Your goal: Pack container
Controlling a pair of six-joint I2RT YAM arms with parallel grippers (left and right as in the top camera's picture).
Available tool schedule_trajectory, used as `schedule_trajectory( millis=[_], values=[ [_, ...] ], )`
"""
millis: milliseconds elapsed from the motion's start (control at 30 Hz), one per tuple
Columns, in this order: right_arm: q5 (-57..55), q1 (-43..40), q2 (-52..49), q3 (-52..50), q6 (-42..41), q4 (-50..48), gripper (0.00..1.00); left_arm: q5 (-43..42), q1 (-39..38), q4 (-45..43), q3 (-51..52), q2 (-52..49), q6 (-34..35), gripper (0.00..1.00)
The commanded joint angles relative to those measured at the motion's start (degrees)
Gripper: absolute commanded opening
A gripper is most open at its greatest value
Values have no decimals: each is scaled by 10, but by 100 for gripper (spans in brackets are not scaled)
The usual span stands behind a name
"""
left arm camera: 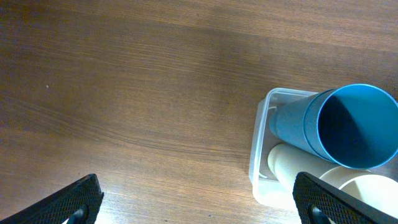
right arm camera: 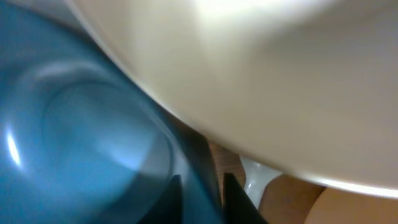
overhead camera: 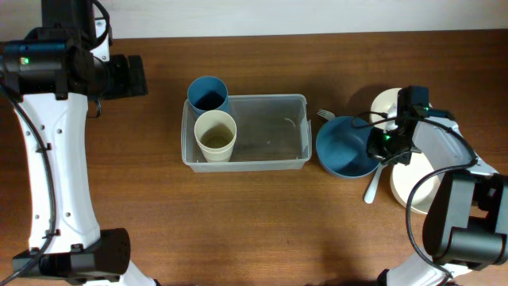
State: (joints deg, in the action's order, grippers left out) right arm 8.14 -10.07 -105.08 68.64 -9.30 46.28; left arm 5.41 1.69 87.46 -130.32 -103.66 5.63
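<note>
The clear plastic container (overhead camera: 270, 99) sits mid-table, with a blue cup (overhead camera: 208, 94) and a cream cup (overhead camera: 215, 135) at its left end. To its right lies a blue bowl (overhead camera: 343, 147). My right gripper (overhead camera: 379, 147) is at that bowl's right rim. In the right wrist view the gripper (right arm camera: 202, 199) has one finger inside and one outside the blue bowl (right arm camera: 74, 124), shut on its rim. My left gripper (left arm camera: 199, 208) hangs wide open over bare wood, left of the container (left arm camera: 260, 155) and the blue cup (left arm camera: 348, 124).
A cream bowl (overhead camera: 387, 107) lies behind the right gripper and fills the top of the right wrist view (right arm camera: 261, 81). Another cream dish (overhead camera: 413, 187) lies at the right. A white spoon (overhead camera: 371, 187) and a fork (overhead camera: 325, 114) lie beside the blue bowl.
</note>
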Motion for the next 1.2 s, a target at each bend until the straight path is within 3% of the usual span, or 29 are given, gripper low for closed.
schedule_trajectory(
  millis=[0, 33, 367, 867, 1167],
  values=[
    [19, 4, -5, -3, -2, 0, 8, 6, 2, 0, 1, 1, 4, 100],
    [24, 4, -5, -3, -2, 0, 4, 6, 2, 0, 1, 1, 4, 100],
    [37, 3, -5, 15, -3, 34, 4, 6, 2, 0, 1, 1, 4, 100],
    [-43, 3, 2, 154, -2, 187, 4, 6, 2, 0, 1, 1, 4, 100],
    [-38, 3, 2, 150, 0, 201, 4, 6, 2, 0, 1, 1, 4, 100]
  ],
)
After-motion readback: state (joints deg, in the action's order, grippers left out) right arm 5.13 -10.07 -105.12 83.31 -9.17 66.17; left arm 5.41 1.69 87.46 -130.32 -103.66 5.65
